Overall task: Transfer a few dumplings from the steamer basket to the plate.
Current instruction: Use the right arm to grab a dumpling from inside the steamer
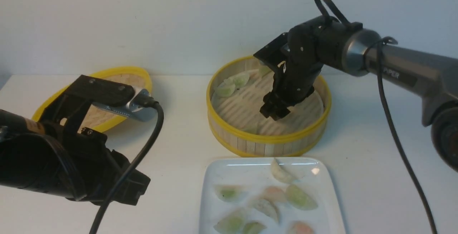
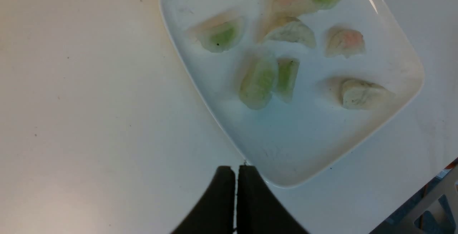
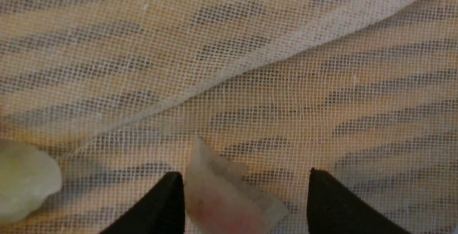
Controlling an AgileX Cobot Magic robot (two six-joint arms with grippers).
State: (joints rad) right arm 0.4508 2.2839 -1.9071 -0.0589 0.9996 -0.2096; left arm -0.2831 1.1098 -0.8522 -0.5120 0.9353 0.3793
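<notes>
Right gripper point(image 3: 245, 173), at upper right of the front view, open wide in the basket point(image 1: 268, 139), holding nothing; a pinkish dumpling point(image 3: 229, 205) lies between its fingers. At lower center, the plate point(image 1: 211, 176) bears more dumplings point(image 1: 300, 197). At left, left gripper point(image 2: 237, 167), nearly closed, empty.

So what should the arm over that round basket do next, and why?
Probably ease the right arm's fingers a little lower around the pinkish dumpling, then close them. They stand open with that dumpling between them, nothing is gripped yet, and the dumpling lies on the mesh liner in the basket.
</notes>
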